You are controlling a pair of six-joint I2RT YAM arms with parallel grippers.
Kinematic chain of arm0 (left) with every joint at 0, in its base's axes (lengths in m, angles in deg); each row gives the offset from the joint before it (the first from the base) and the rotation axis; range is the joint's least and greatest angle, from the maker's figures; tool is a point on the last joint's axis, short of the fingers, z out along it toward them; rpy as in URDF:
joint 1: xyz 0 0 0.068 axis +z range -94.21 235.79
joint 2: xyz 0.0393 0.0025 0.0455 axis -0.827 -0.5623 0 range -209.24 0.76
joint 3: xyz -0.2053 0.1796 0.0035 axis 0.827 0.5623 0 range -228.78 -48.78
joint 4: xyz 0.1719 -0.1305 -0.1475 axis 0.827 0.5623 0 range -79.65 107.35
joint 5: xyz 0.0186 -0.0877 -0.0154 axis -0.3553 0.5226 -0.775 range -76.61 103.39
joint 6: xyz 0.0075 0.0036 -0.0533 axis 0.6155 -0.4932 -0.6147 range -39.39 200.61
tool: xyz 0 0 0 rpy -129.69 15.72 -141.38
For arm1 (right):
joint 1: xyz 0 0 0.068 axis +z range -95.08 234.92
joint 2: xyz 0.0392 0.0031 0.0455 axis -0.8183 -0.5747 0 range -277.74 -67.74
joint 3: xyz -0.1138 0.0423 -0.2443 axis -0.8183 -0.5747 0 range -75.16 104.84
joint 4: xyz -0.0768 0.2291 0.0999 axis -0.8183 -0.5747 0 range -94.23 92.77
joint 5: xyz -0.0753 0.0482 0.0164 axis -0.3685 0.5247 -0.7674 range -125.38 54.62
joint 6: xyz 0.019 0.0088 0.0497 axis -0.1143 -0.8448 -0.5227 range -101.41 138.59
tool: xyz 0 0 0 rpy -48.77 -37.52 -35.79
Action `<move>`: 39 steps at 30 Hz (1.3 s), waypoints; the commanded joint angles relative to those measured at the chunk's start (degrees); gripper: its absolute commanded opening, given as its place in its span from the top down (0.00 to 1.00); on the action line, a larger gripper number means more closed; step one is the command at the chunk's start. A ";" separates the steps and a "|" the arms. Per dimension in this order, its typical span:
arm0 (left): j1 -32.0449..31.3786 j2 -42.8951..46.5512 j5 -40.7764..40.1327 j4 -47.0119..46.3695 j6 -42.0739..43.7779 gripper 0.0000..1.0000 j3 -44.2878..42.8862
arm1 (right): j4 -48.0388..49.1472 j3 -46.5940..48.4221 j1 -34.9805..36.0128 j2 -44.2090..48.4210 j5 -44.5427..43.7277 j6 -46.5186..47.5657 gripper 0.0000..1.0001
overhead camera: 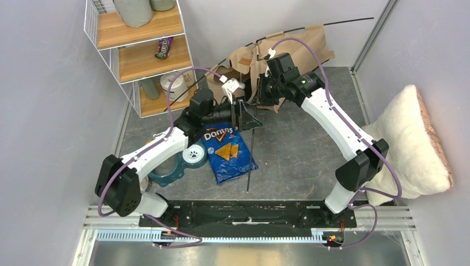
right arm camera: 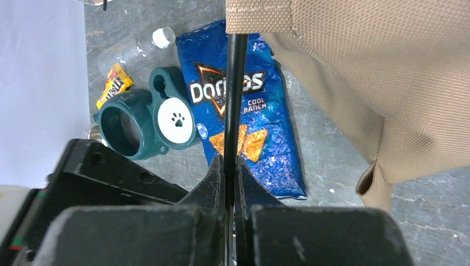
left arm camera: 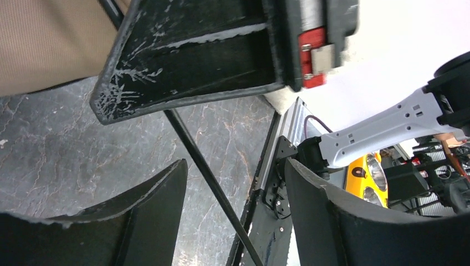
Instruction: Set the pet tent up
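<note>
Right wrist view: the right fingers (right arm camera: 215,180) pinch a black tent pole (right arm camera: 235,83). The left fingers (left arm camera: 183,61) stand wide around it.

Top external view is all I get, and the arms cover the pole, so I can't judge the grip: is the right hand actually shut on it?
Observer: Yes; the right wrist view shows the right hand pinched shut on the black pole.
Operator: And the other one?
Observer: The left hand is open, with the pole passing through the gap.
Operator: Is the pole in the fabric?
Observer: Above the right hand it disappears under the tent's tan hemmed edge.
</note>
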 commanded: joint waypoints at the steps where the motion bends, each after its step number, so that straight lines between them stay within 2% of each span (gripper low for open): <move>1: -0.14 -1.90 -0.20 -1.80 -2.06 0.33 -2.53 | 8.46 2.05 -1.12 -0.79 -3.38 -1.80 1.00; 4: -0.12 -2.51 -1.89 0.56 -1.16 0.43 -3.31 | 9.00 1.99 -1.20 -0.66 -3.74 -2.40 1.00; 6: -0.16 -2.82 -2.79 1.46 -1.10 0.57 -3.76 | 9.10 1.87 -1.32 -0.82 -3.67 -2.48 1.00; 9: -0.13 -3.71 -4.15 3.48 -1.66 0.94 -5.74 | 9.04 1.31 -1.29 -0.72 -3.14 -2.58 1.00; 10: -0.10 -4.17 -5.22 4.82 -1.95 0.98 -6.76 | 9.10 0.65 -1.29 -0.30 -2.87 -2.55 1.00; 12: -0.17 -4.63 -7.89 6.58 -2.80 0.98 -8.25 | 9.02 -0.84 -1.29 1.07 -2.19 -2.53 0.90; 16: -0.11 -4.57 -11.85 6.86 -4.93 0.98 -9.52 | 7.95 -3.99 -1.36 5.29 -1.89 -1.87 0.58; 20: -0.16 -4.98 -13.56 6.99 -7.44 0.98 -11.12 | 5.67 -6.49 -1.72 10.40 -2.37 -0.54 0.36; 23: -0.07 -5.32 -15.05 6.57 -9.99 0.98 -11.80 | 5.07 -9.89 -1.98 15.74 -3.01 0.50 0.24; 27: -0.11 -5.97 -16.45 6.11 -13.46 0.98 -13.49 | 4.02 -13.61 -3.24 24.24 -3.06 5.10 0.19; 31: -0.15 -7.05 -17.42 5.80 -16.13 0.98 -15.24 | 3.86 -17.09 -3.44 29.52 3.32 7.83 0.19; 39: -0.18 -10.26 -18.64 4.48 -21.41 0.98 -19.44 | 11.97 -29.68 -1.58 34.14 15.68 6.19 0.29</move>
